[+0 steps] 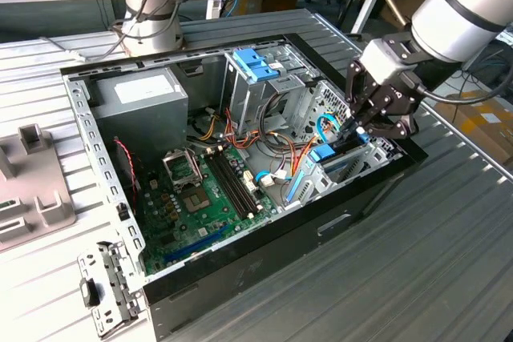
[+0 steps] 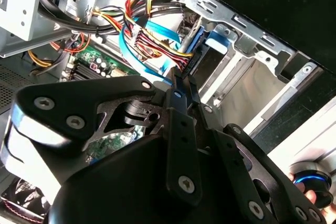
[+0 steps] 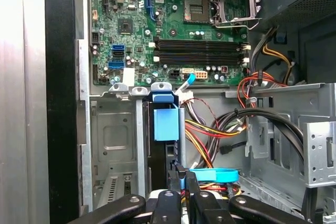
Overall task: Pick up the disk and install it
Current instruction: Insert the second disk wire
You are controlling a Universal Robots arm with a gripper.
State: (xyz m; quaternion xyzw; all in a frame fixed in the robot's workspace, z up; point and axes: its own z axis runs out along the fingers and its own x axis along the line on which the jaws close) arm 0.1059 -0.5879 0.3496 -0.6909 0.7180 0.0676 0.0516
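The disk (image 1: 325, 154) stands on edge in the drive bay at the case's end on the exterior view's right, its light-blue rails and blue end tab uppermost. In the first wrist view the disk (image 3: 165, 124) is a dark slab with a blue tab between the bay's metal walls. The second wrist view has the disk's (image 2: 198, 51) blue rail beside the bundled cables. My gripper (image 1: 351, 127) hangs over the disk's end nearest the case wall. Its black fingers (image 2: 177, 80) are shut together. The tips (image 3: 184, 174) sit by the disk's cable-side edge. Whether they touch it is unclear.
The open black case (image 1: 377, 198) lies on a slatted metal table. Inside are the green motherboard (image 1: 200, 198), a grey power supply (image 1: 144, 98), a tall metal cage with a blue latch (image 1: 255, 64) and loose cables (image 3: 220, 129). A metal bracket (image 1: 104, 290) lies by the front corner.
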